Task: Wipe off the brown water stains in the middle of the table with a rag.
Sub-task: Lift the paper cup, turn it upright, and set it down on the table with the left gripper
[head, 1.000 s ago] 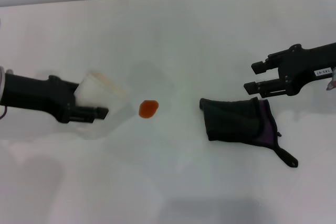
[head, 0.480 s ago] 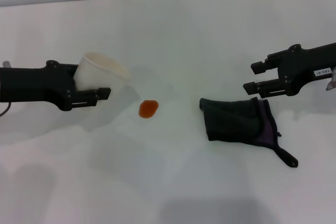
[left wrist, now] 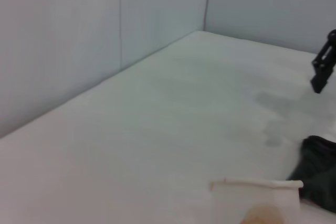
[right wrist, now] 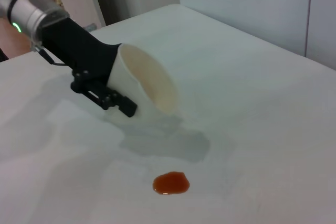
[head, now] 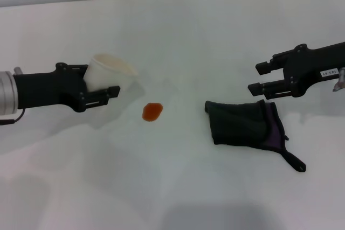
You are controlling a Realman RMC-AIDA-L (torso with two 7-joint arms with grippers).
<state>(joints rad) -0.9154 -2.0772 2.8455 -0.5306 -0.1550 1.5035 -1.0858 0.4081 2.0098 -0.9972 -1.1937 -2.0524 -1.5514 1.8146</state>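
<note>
Head view: the white desk (head: 178,187) carries one small orange-brown stain (head: 152,111) near its middle. The rag (head: 245,123), dark with a purple lining and a thin black tail, lies flat on the desk to the right of the stain, apart from it. The left tool (head: 108,87) is on the left side, its fingers closed around a white paper cup (head: 109,72) that is tilted with its mouth toward the centre; the cup is held above the desk, just beyond and to the left of the stain. The right tool (head: 259,78) hovers just behind the rag's far edge, not touching it, with its two fingers spread apart and nothing between them. Left wrist view: the rim of the paper cup (left wrist: 257,184) fills the near edge, the rag (left wrist: 317,174) shows beyond it, and the right tool (left wrist: 324,69) is visible farther off above the desk (left wrist: 157,124). Right wrist view: the stain (right wrist: 170,183) sits on the desk (right wrist: 273,145), with the tilted cup (right wrist: 144,90) gripped by the left tool (right wrist: 113,95) behind it, casting a shadow on the surface; the right tool's own fingers are not shown here.
</note>
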